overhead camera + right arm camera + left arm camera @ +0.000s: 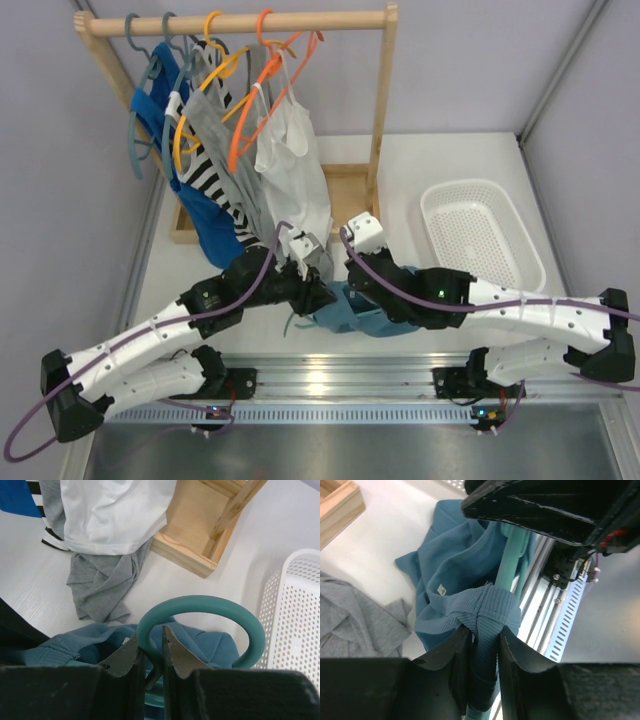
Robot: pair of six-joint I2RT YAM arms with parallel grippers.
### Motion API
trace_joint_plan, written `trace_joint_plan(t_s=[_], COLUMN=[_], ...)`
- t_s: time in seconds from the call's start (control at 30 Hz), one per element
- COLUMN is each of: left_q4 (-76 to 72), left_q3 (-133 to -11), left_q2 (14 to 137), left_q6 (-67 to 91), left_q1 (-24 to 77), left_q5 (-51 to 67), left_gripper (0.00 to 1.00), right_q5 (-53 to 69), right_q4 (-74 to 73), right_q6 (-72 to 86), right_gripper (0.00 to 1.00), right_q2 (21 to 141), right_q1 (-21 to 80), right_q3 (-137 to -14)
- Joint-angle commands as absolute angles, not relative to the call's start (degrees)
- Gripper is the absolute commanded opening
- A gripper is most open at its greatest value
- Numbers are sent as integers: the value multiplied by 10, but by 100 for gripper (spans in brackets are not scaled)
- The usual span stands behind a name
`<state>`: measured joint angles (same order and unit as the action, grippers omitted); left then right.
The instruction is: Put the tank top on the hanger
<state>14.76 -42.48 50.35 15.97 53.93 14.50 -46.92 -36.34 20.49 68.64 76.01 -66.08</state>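
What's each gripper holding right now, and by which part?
The left gripper pinches a bunched ribbed edge of the tank top against the hanger's arm. The right gripper grips the hanger at the base of its hook.

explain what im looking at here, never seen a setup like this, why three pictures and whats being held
Two robot arms are bolted to a table. One picture looks down from above; the other two come from cameras on each wrist. The left gripper pinches a ribbed strap of the teal-blue tank top, which is bunched on the table. The right gripper is shut on the neck of the light teal hanger, just below its hook. Behind stand a wooden clothes rack with hung garments and a white basket.
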Motion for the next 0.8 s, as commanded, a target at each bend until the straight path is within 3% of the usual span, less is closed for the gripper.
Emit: trace_joint_plan(t_s=[0.0, 0.37, 0.77], left_q4=[75, 4, -82], left_q3=[-411, -373, -342], left_q2=[490, 481, 430], left_q6=[184, 225, 250], left_q1=[540, 540, 541], left_q5=[173, 182, 131], left_gripper=[29, 0, 0], right_q5=[-488, -493, -506], right_q4=[-329, -346, -351], right_q6=[207, 182, 163], right_gripper=[0, 0, 1], right_q2=[683, 701, 711], right_q1=[768, 771, 773], right_q3=[-704, -753, -784])
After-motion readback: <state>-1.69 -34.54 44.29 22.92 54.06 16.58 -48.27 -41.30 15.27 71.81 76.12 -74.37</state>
